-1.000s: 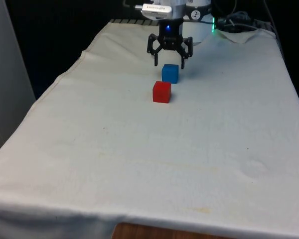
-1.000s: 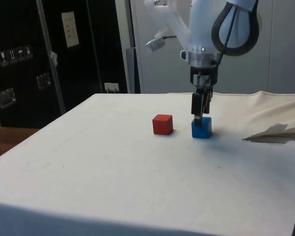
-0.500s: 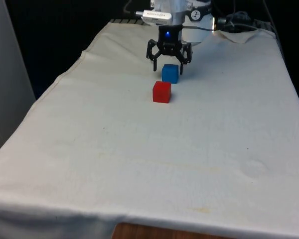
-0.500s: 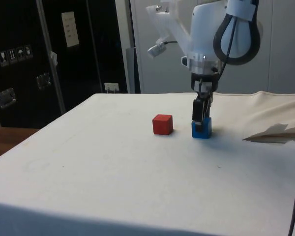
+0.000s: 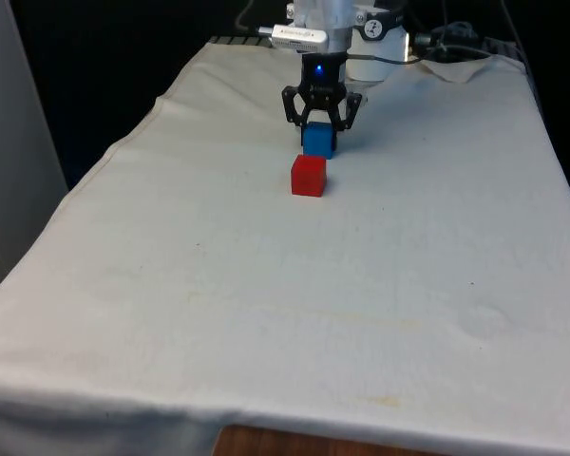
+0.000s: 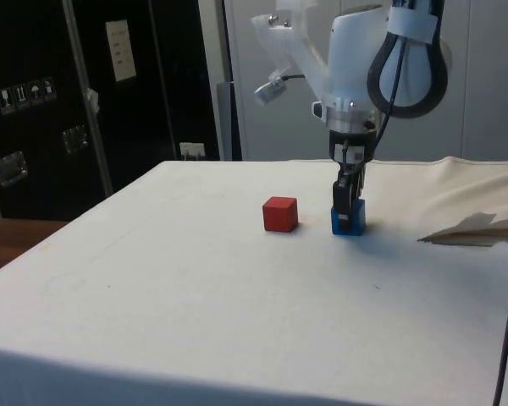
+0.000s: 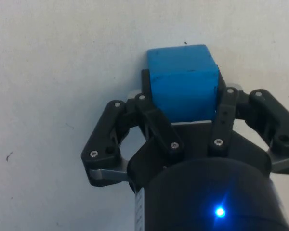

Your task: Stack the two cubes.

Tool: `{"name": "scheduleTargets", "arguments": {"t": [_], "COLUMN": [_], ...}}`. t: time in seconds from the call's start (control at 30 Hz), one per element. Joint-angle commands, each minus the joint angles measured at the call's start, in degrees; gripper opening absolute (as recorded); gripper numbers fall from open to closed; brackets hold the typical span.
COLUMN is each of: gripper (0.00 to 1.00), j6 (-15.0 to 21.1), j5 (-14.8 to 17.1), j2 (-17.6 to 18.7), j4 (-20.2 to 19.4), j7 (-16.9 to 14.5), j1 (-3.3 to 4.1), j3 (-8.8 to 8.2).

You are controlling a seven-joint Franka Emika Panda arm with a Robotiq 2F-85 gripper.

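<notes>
gripper clamped on the blue cube, red cube alone beside it

from my station i see the gripper [image 5: 319, 128] down at the table, its two black fingers [image 7: 225, 103] drawn in narrow against opposite sides of the blue cube [image 5: 318, 141]. in the wrist view the blue cube [image 7: 183, 81] sits squarely between the fingers, both of them touching its faces, so i read it as gripped. in the side view the gripper [image 6: 346, 213] hangs straight down from the white arm [image 6: 364, 59], and the blue cube [image 6: 356, 218] appears to rest on the white cloth [image 6: 195, 304]; i cannot tell whether its base is just off the surface.

the red cube [image 5: 309, 176] stands by itself on the cloth [image 5: 294, 285], just beside the blue one and on the camera's side of it in the front view, a touch toward the front view's left. in the side view the red cube [image 6: 280, 214] is near the blue cube with a clear strip of cloth between them, so the two are apart and both at table level. nothing rests on top of either cube.

some crumpled cloth [image 6: 474, 228] lies beyond the cubes at the side view's right edge.
</notes>
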Motion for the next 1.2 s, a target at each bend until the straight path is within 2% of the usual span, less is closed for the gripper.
{"name": "scheduleTargets", "arguments": {"t": [0.0,0.03,0.07,0.1,0.27,0.4,0.43,0.47,0.67,0.73,0.77,0.8,0.9,1.03,1.07,1.1,1.17], "gripper": [0.02,0.02,0.02,0.02,0.02,0.02,0.02,0.02,0.02,0.02,0.02,0.02,0.02,0.02,0.02,0.02,0.02], "j6": [0.69,0.69,0.0,0.69,-0.29,-2.01,-0.8,-2.52,-6.59,-7.79,-7.45,-8.48,-10.77,-13.06,-12.38,-13.69,-14.95], "j5": [0.46,0.46,0.0,0.46,0.17,-0.29,0.0,-0.34,-0.8,-0.8,-0.06,-0.8,-0.86,-0.86,-0.06,-0.8,-0.8], "j2": [-0.29,-0.29,0.0,-0.29,-1.03,-3.04,-1.89,-3.55,-7.96,-9.22,-9.17,-9.91,-12.26,-14.5,-14.44,-15.01,-16.1], "j4": [-0.52,-0.52,0.0,-0.52,-0.29,-0.17,0.0,-0.17,-0.11,-0.06,-0.17,-0.06,0.17,0.52,0.17,0.63,0.97], "j7": [-0.29,-0.29,0.0,-0.29,-0.17,-0.06,0.0,-0.06,0.11,0.06,-0.11,0.06,0.06,0.11,-0.23,0.11,0.11], "j1": [-0.52,-0.52,0.0,-0.52,-0.23,0.0,0.0,0.0,-0.23,-0.23,0.0,-0.29,-0.4,-0.4,0.0,-0.4,-0.4], "j3": [0.86,0.86,0.0,0.86,0.23,-0.46,-0.17,-0.57,-0.69,-0.63,-0.4,-0.57,-0.52,-0.4,-0.46,-0.34,-0.29]}}
